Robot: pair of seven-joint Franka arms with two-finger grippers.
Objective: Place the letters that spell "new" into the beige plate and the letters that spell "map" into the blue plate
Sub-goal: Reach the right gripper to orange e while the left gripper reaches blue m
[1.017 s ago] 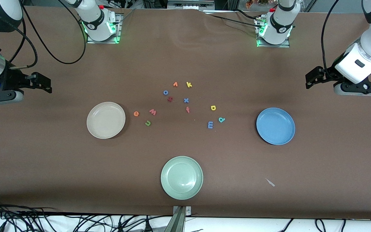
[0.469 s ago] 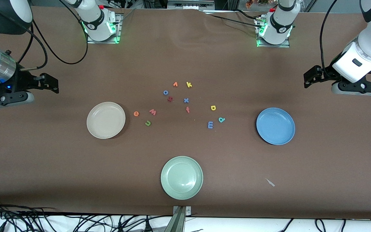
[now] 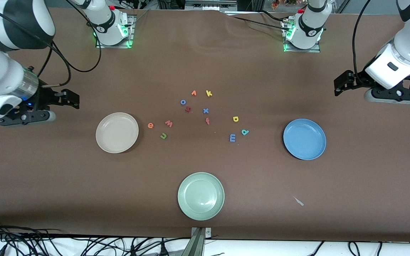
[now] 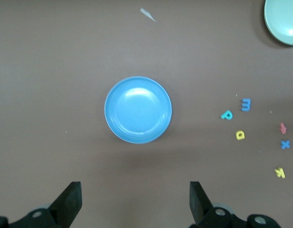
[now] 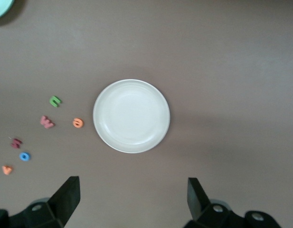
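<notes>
Both arms hang high, jaws spread wide and holding nothing: right gripper (image 3: 70, 99) over bare table at the beige plate's (image 3: 117, 132) ten o'clock, left gripper (image 3: 341, 84) at the blue plate's (image 3: 304, 139) one o'clock. Both plates sit empty. Orange e (image 3: 150, 125), pink-red w (image 3: 169, 123) and green n (image 3: 163, 136) cluster beside the beige plate; yellow a (image 3: 236, 119), teal p (image 3: 245, 132) and light-blue m (image 3: 232, 137) lie nearer the blue. Only the front view shows the whole pale green plate (image 3: 200, 196).
</notes>
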